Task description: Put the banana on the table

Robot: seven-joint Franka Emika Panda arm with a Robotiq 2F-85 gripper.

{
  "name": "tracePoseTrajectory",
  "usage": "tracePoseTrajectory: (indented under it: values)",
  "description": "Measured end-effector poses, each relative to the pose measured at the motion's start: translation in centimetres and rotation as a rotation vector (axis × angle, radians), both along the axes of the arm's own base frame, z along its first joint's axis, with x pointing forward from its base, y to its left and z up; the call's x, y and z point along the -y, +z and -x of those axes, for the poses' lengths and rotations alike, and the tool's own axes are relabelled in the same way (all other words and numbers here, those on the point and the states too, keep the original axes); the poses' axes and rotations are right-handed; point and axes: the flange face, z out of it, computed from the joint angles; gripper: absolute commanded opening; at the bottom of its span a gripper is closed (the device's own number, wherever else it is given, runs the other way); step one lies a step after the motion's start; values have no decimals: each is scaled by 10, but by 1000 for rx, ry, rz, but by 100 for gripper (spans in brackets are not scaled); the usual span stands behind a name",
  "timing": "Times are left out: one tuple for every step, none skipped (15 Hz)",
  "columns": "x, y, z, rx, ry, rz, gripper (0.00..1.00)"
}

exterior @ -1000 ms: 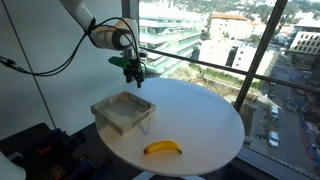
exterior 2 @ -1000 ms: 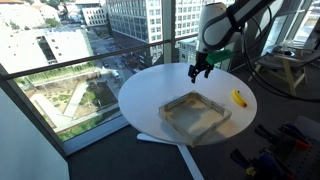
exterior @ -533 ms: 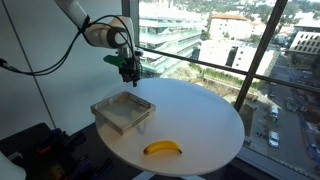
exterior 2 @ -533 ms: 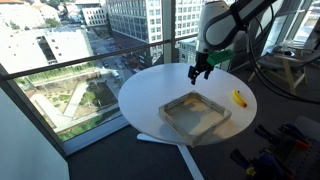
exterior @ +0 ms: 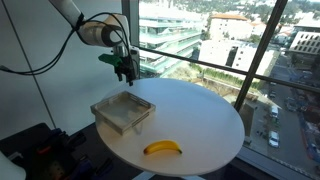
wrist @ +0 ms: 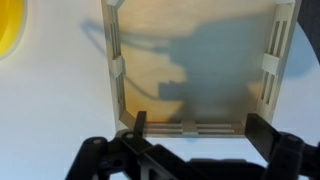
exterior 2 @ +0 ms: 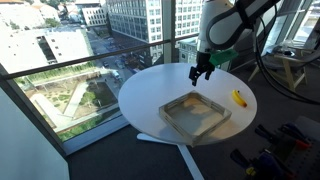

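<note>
The small yellow banana (exterior: 162, 148) lies on the round white table (exterior: 205, 115) near its front edge, outside the tray; it also shows in the other exterior view (exterior 2: 239, 97) and at the left edge of the wrist view (wrist: 8, 28). My gripper (exterior: 127, 75) hangs in the air above the table's far side, beyond the tray, well away from the banana. In the wrist view its jaws (wrist: 198, 125) are spread apart with nothing between them. It also shows in an exterior view (exterior 2: 201, 73).
A shallow square greyish tray (exterior: 122, 112) with low walls stands empty on the table, seen in both exterior views (exterior 2: 195, 115) and from above (wrist: 190, 65). Large windows with railings surround the table. Cables hang from the arm, and equipment sits beside the table.
The arm has drawn the gripper a little further away from the banana, towards the far side of the tray. The banana and tray have not moved.
</note>
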Motion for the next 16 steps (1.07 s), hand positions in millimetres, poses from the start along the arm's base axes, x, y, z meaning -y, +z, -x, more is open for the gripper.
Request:
tracePoseTrajectory:
  values:
    - [-1, 0, 1, -1, 4, 0, 100]
    - [-1, 0, 2, -2, 8, 0, 100]
    - [-1, 0, 4, -4, 11, 0, 100]
    - [-1, -1, 4, -5, 11, 1, 100]
    - [-1, -1, 4, -6, 11, 1, 100]
    - [-1, -2, 4, -7, 11, 1, 100]
    - [-1, -2, 4, -8, 11, 1, 100]
    - [-1, -2, 4, -8, 11, 1, 100]
    - [-1, -3, 4, -8, 11, 1, 100]
    - [-1, -3, 4, -8, 11, 1, 100]
    - [-1, -3, 4, -9, 11, 1, 100]
    - [-1, -3, 4, -9, 11, 1, 100]
    - [-1, -3, 4, -9, 11, 1, 100]
    - [-1, -3, 4, -9, 11, 1, 100]
    - [-1, -3, 4, -9, 11, 1, 100]
    - [-1, -3, 4, -9, 11, 1, 100]
